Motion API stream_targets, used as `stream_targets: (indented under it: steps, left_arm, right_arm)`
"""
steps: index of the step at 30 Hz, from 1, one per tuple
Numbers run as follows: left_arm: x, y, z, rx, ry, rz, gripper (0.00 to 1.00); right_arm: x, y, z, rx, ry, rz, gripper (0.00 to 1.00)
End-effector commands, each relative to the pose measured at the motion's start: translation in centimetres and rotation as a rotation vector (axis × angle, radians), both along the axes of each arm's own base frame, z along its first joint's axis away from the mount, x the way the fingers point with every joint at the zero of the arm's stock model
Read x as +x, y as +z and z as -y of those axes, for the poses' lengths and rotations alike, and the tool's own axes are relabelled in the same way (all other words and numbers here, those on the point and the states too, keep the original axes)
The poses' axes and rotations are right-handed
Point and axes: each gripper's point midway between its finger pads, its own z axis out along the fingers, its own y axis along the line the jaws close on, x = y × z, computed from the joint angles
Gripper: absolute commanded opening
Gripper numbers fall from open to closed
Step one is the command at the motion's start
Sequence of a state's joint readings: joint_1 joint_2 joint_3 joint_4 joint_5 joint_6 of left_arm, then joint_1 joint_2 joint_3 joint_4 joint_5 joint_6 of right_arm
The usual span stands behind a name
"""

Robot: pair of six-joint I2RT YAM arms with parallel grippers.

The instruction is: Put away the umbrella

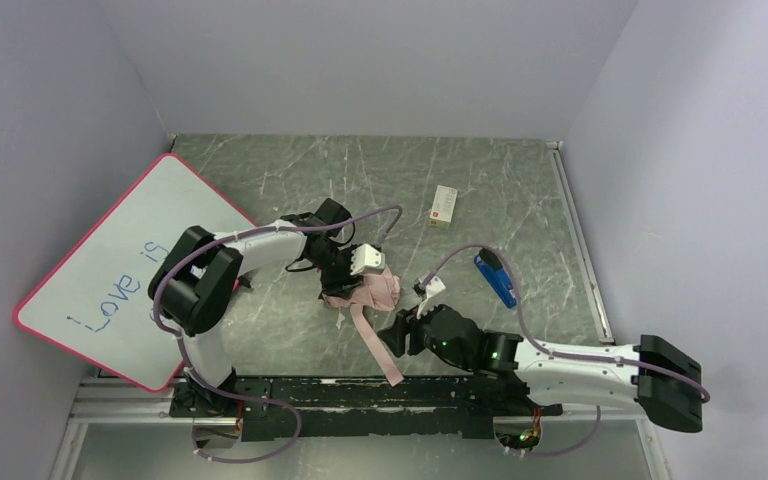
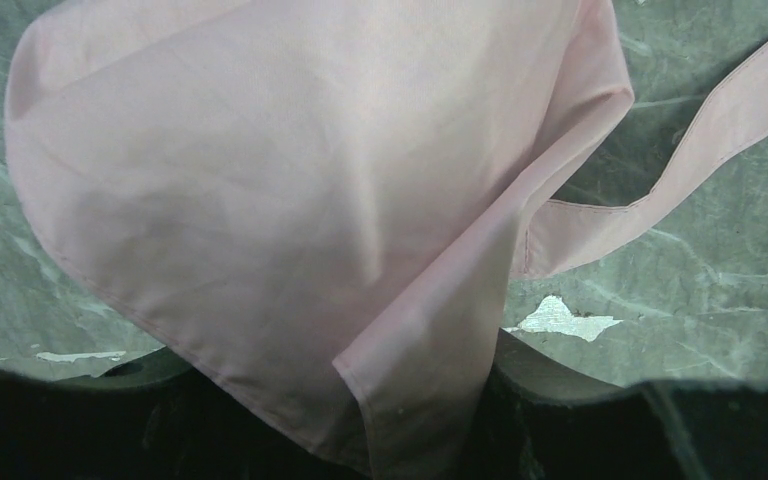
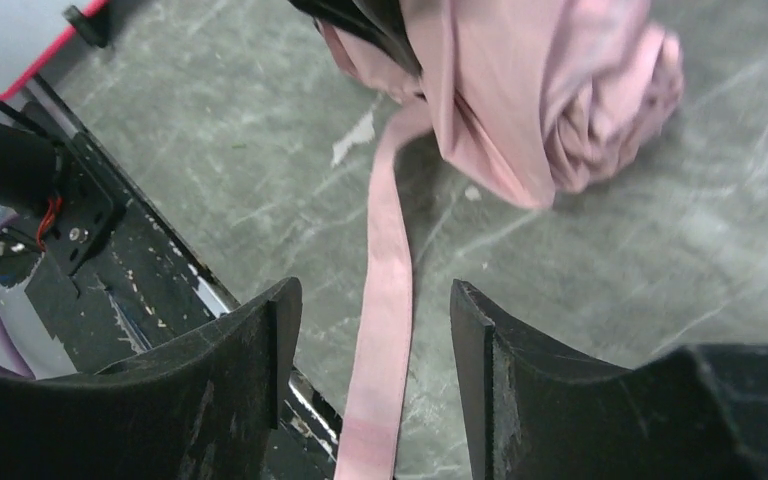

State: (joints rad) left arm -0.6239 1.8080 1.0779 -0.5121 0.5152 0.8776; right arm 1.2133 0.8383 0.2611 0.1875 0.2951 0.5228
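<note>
The umbrella (image 1: 372,290) lies folded in a pale pink bundle at the table's middle. Its pink strap (image 1: 378,350) trails toward the near edge. My left gripper (image 1: 345,268) sits on the bundle's left end. In the left wrist view (image 2: 425,420) pink fabric (image 2: 290,180) fills the frame and runs between the dark jaws, which are shut on it. My right gripper (image 1: 400,335) is open just above the strap. In the right wrist view (image 3: 372,340) the strap (image 3: 390,270) runs between the fingers (image 3: 270,340) without touching them, with the bundle (image 3: 550,90) ahead.
A pink-framed whiteboard (image 1: 110,270) with blue writing leans at the left. A small white box (image 1: 444,206) and a blue object (image 1: 497,280) lie at the back right. A black rail (image 1: 360,395) runs along the near edge and also shows in the right wrist view (image 3: 110,250).
</note>
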Motion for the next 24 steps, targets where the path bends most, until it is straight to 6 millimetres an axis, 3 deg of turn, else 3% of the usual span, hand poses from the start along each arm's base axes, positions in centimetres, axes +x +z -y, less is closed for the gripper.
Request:
stream_targets:
  steps: [1, 12, 24]
  left_arm:
    - [-0.2, -1.8, -1.9, 0.100, 0.031, 0.011, 0.05]
    - [-0.3, -1.7, -1.9, 0.103, 0.028, 0.016, 0.05]
    - [-0.1, -1.8, -1.9, 0.107, 0.031, 0.021, 0.05]
  right_arm:
    - [0.3, 0.6, -1.6, 0.206, -0.108, -0.134, 0.60]
    - [2.1, -3.9, -4.1, 0.133, -0.192, -0.199, 0.63]
    - [3.3, -5.8, -5.8, 0.109, -0.199, -0.200, 0.63]
